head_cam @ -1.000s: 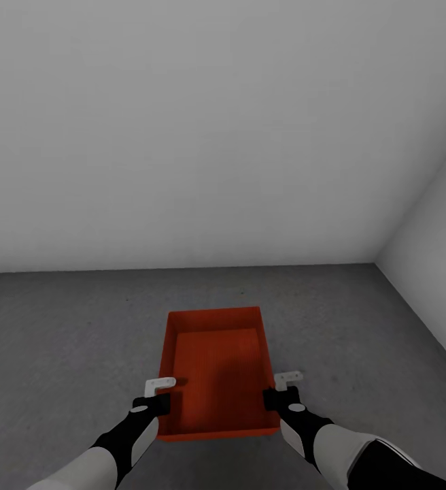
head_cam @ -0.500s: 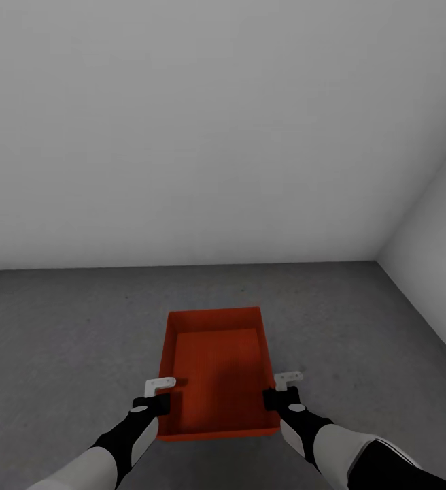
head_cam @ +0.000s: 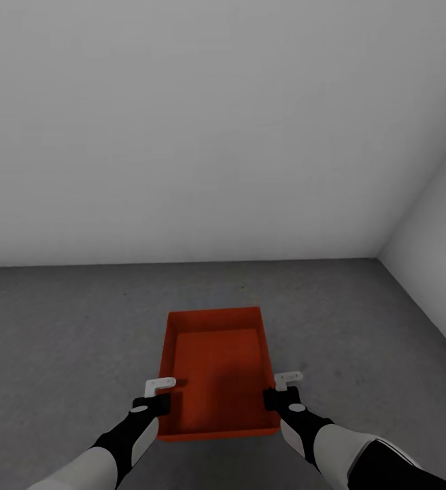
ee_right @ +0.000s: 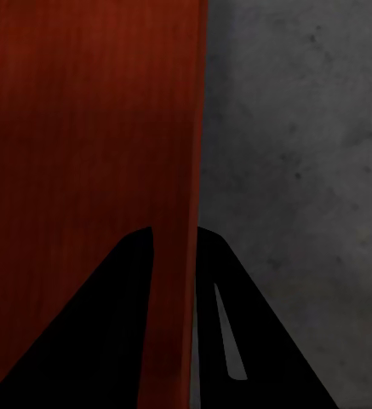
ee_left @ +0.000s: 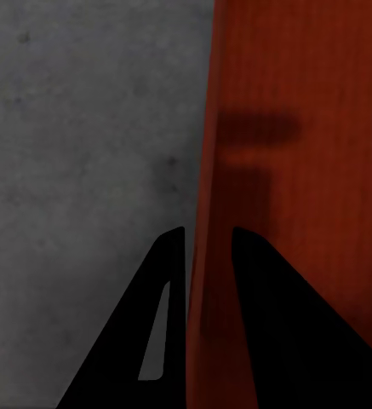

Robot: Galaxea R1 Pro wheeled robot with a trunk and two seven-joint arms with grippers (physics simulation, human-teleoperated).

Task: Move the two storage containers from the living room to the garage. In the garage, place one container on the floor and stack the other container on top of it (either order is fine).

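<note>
Little has shifted across the last second: the head view is nearly the same in all three pictures, with the arms and the bin holding their places while the room creeps up the picture. The robot seems to be travelling slowly, not paused.

The orange-red bin (head_cam: pixel 217 371) sits in the lower middle of the head view, open side up, over the dark grey speckled floor (head_cam: pixel 66 320), with a plain white wall (head_cam: pixel 182 136) filling the upper frame and a second wall meeting it at the right edge. That fits the garage, but the carry is still going on. How far the bin hangs above the floor cannot be told from here.

The left gripper (head_cam: pixel 160 393) straddles the bin's left wall near its closer end. In the left wrist view its two dark fingers (ee_left: pixel 173 281) sit either side of the thin orange wall (ee_left: pixel 204 213), clamped on it. The right gripper (head_cam: pixel 281 388) does the same on the right wall, and the right wrist view shows its fingers (ee_right: pixel 139 256) pinching that wall (ee_right: pixel 194 153) against the grey concrete.

I judge this still the carrying step for one bin. No second bin is in view, so stacking remains to be done.
</note>
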